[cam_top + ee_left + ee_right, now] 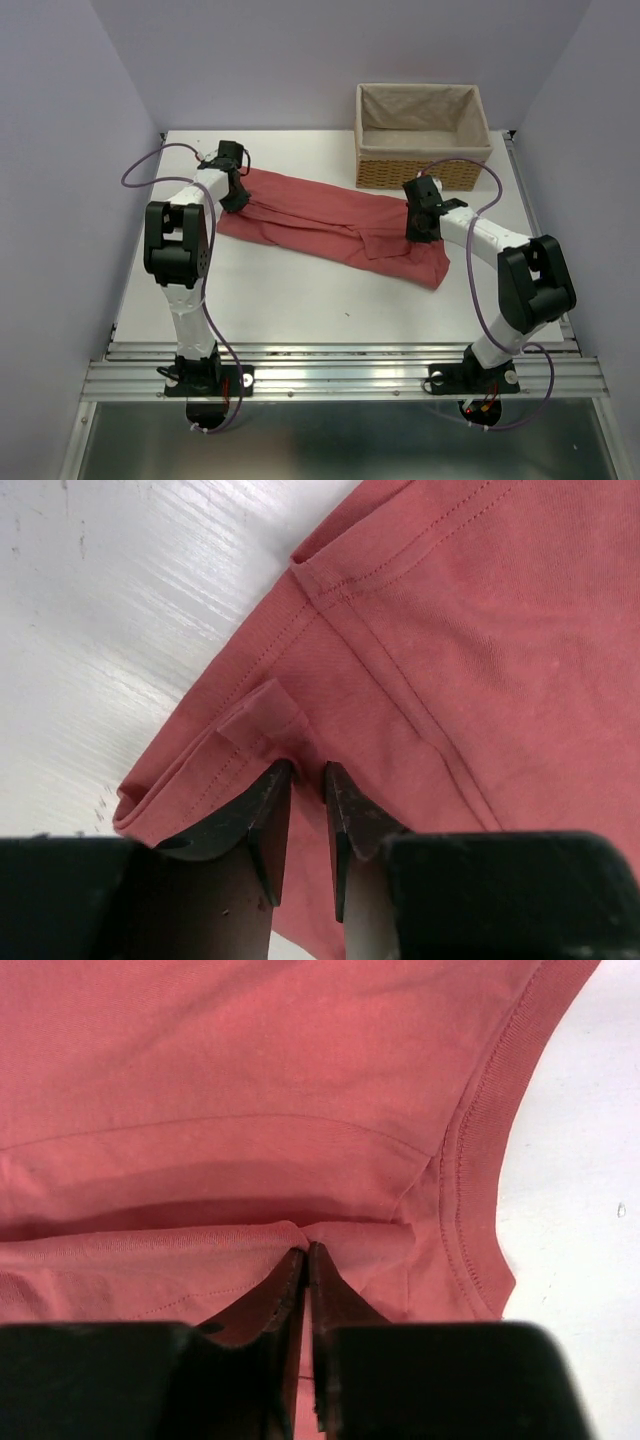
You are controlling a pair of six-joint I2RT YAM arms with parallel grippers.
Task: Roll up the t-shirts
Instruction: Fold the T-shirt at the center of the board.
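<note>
One salmon-red t-shirt [320, 225] lies folded into a long band slanting across the white table, from back left to front right. My left gripper [236, 200] stands on its left end. In the left wrist view its jaws [308, 768] are a narrow gap apart, tips on the t-shirt [480, 630] beside a hemmed edge and a small raised fold. My right gripper [420, 232] sits on the band's right part. In the right wrist view that gripper [305, 1250] is shut, pinching a puckered fold of the t-shirt [250, 1060] near the ribbed collar [470, 1160].
A wicker basket [420, 172] with a cloth lining stands at the back right, just behind the shirt and my right gripper. Bare white table [300, 300] stretches in front of the shirt. Walls close in on both sides.
</note>
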